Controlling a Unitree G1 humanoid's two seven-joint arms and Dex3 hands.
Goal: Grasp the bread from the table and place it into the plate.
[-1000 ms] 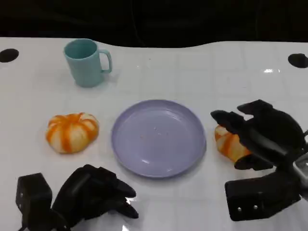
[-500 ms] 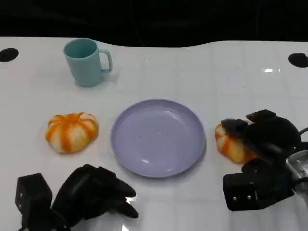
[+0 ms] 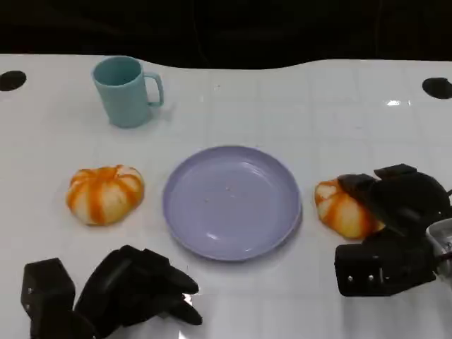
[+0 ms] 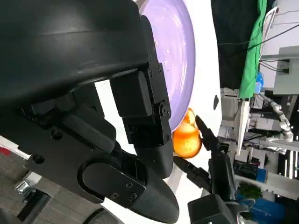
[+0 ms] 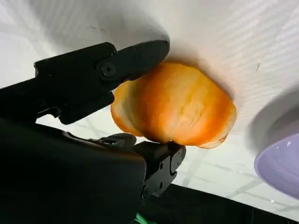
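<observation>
Left hand (image 3: 134,289) sits at the near table edge, fingers curled in on nothing, idle. It lies well apart from both buns.

Right hand (image 3: 395,212) is at the near right, fingers round the right-side bread (image 3: 344,208). That bread lies on the table (image 3: 282,106) just beside the right rim of the plate (image 3: 232,202). Right wrist view: fingers (image 5: 117,63) bracket the bread top and bottom, one touching its upper edge and another tucked under its lower edge. I can't tell whether the grip is firm; the bread hasn't lifted off.

Key relation: bread sits between the fingers, on the plate-facing side of the palm, long axis pointing roughly toward the plate. Plate lies directly to the robot's left of it, so next move is likely lift once the grip is firm, then a short sideways carry over the rim.

A second orange bun (image 3: 105,193) lies left of the plate, nearer the left hand. Teal mug (image 3: 126,90) stands at the far left, out of the path.
</observation>
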